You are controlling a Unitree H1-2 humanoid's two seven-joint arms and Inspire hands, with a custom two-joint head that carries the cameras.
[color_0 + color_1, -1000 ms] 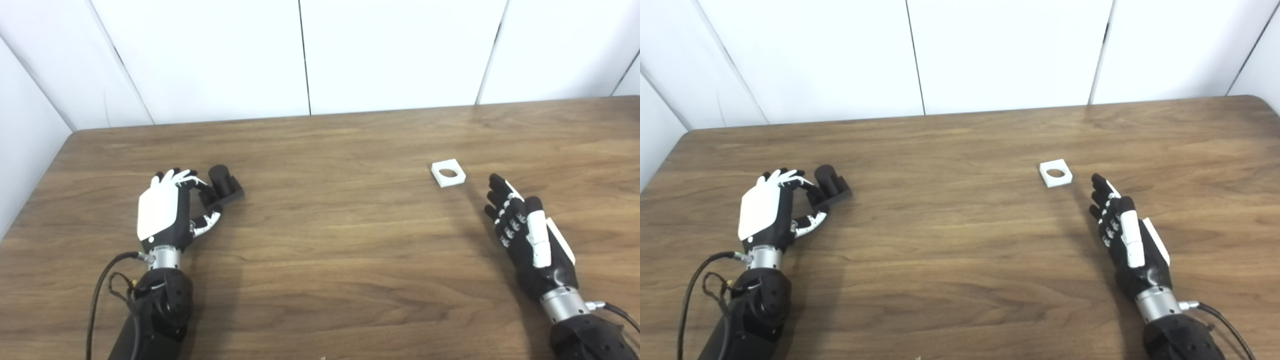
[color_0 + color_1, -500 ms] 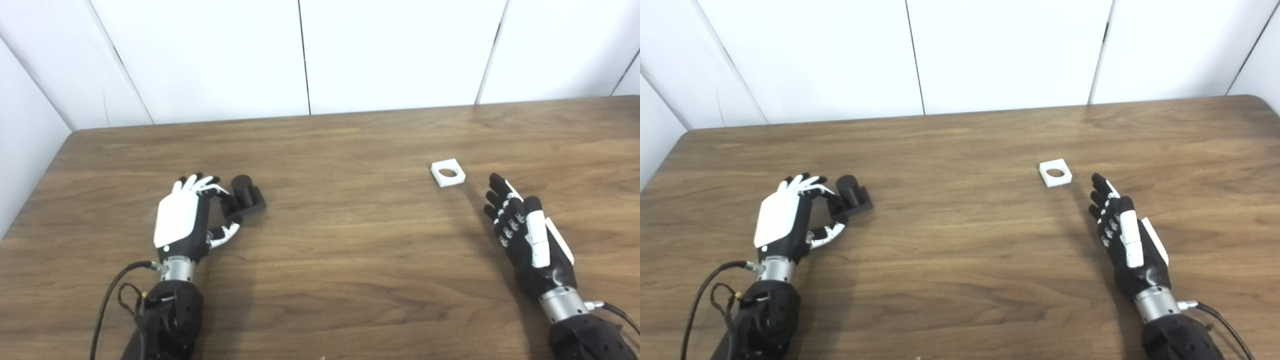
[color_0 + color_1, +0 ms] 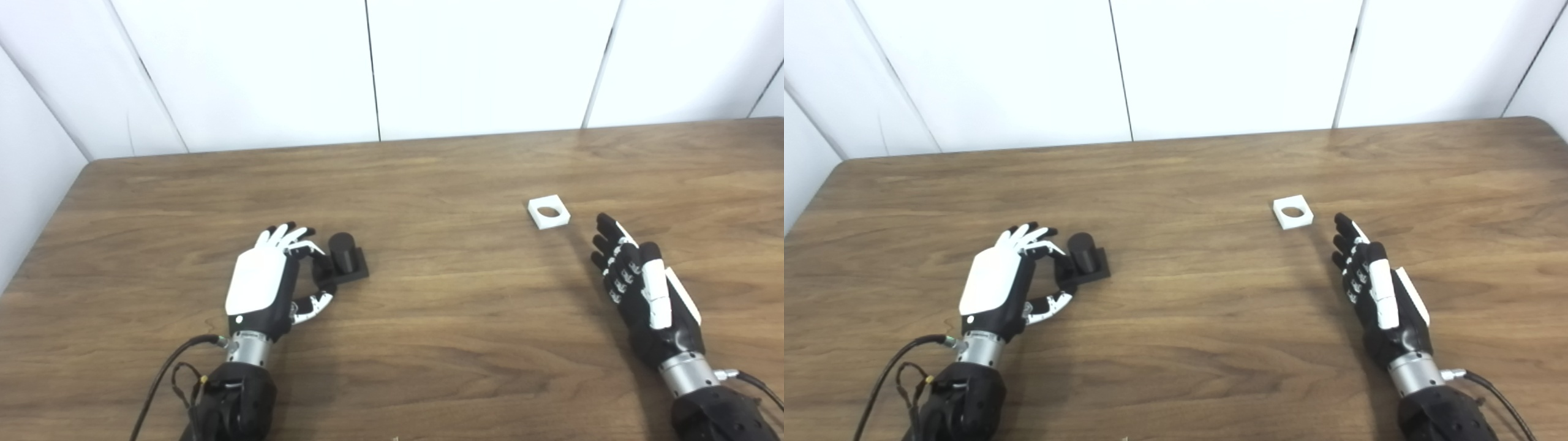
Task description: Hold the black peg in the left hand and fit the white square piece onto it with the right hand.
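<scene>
The black peg, a short cylinder on a square black base, stands upright on the wooden table left of centre. My left hand is part open around the base's left edge, fingers above and thumb below. The white square piece with a round hole lies flat at the right. It also shows in the right eye view. My right hand is open and empty, fingers straight, just right of and nearer than the white piece, not touching it.
White wall panels stand behind the table's far edge. The table's left edge runs diagonally at the far left. A black cable loops from my left forearm.
My left hand has moved to the right and a little nearer, taking the black peg with it. My right hand and the white piece have hardly moved.
</scene>
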